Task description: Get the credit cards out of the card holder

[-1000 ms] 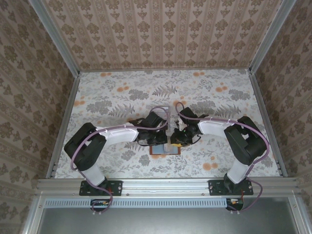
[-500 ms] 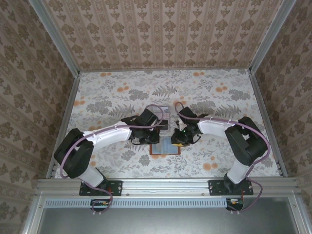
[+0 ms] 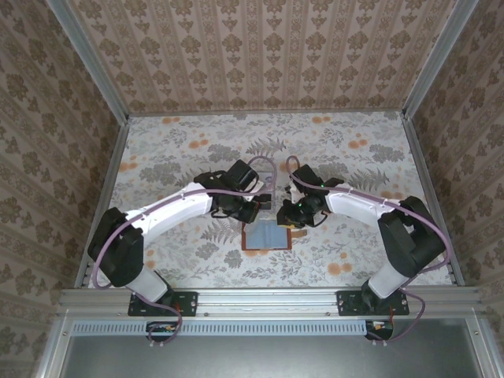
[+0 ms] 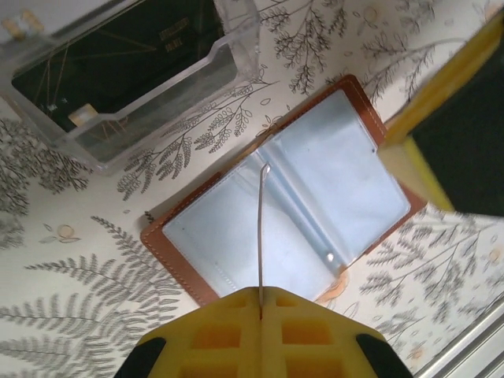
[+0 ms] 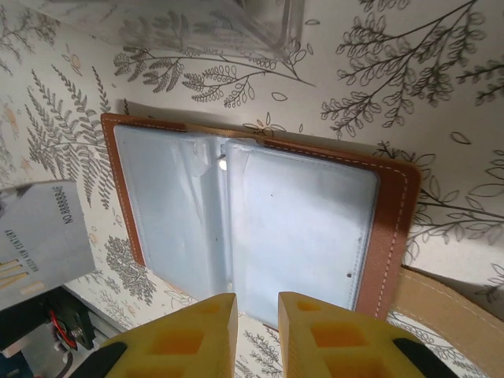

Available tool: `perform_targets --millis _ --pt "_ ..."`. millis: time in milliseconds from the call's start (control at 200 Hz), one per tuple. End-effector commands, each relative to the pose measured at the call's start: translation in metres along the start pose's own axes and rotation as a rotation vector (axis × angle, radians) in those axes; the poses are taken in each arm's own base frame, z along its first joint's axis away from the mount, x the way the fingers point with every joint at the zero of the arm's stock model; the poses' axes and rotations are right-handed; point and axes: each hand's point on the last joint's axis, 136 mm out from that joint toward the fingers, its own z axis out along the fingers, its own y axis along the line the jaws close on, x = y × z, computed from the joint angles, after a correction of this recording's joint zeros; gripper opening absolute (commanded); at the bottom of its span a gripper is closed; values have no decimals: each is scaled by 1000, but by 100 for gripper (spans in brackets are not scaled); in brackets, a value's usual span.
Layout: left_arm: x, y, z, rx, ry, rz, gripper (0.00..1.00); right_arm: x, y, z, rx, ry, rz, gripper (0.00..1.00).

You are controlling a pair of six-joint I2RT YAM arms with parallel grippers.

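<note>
Within the last second both arms have been drawn back from over the card holder (image 3: 266, 236) toward the far side of the surface (image 3: 354, 252); the holder, covered by them before, is now left lying spread open toward the near edge, between the two bases. The left claw (image 4: 261, 298) has been pressed together on one of the credit cards (image 4: 261, 228); the card is seen edge-on from the left wrist and as a grey printed face at the left of the right wrist view, lifted clear of the pockets. One card is therefore judged to be out, with the clear tray (image 4: 185, 102) just beyond the holder as its likely destination. The right claw (image 5: 256, 307) is held slightly spread over the holder, nothing between its jaws.

Whether cards remain inside the grey pockets cannot be told; a dark card (image 4: 118, 55) seems to lie in the tray, blurred behind its walls; the strap tab (image 5: 449, 307) is cut off at the frame edge.
</note>
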Motion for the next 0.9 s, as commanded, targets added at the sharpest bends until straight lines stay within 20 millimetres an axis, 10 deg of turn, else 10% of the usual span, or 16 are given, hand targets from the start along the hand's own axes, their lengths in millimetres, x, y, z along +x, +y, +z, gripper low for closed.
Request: perform_targets --millis 0,465,890 --pt "5 5 -18 -39 35 252 0 1 -4 -16 33 -6 -5 23" --pt "3 6 -33 -10 70 845 0 -1 -18 -37 47 -49 14 23" --pt "-46 29 -41 -32 79 1050 0 1 -29 -54 64 -87 36 23"
